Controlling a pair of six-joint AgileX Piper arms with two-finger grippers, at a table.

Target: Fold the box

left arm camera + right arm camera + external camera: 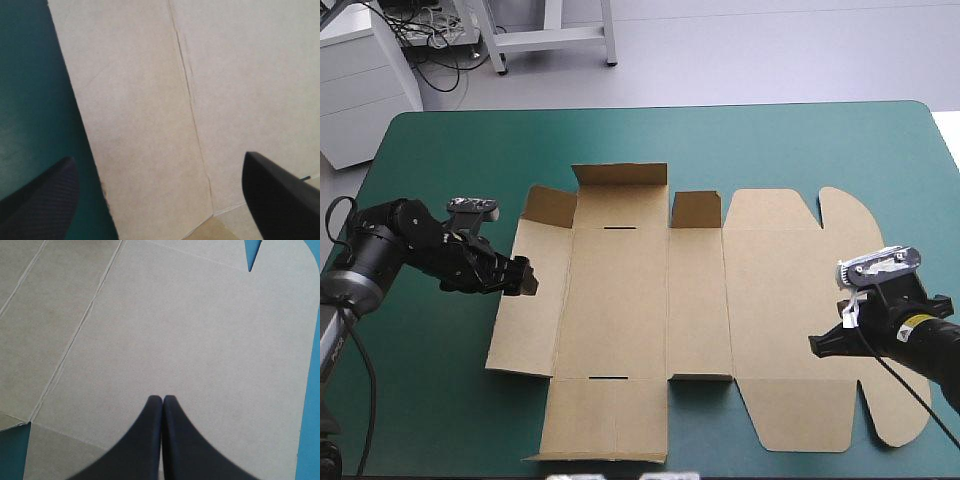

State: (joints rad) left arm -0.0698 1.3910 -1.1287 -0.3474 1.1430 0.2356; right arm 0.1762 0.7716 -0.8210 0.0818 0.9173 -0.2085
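Observation:
The brown box lies as a flat cut sheet across the middle of the table, with three small flaps on its far side tilted up a little. My left gripper is low at the sheet's left flap, and its fingers are open. In the left wrist view this gripper straddles the flap's outer edge and a crease of the box. My right gripper hovers over the right-hand panel near the rounded tabs. Seen from the right wrist, the gripper is shut in one point over the bare box, with nothing held.
The teal-green cover shows on every side of the sheet, widest at the left and along the far edge. The box's rounded tabs reach toward the table's far and front edges, on the right.

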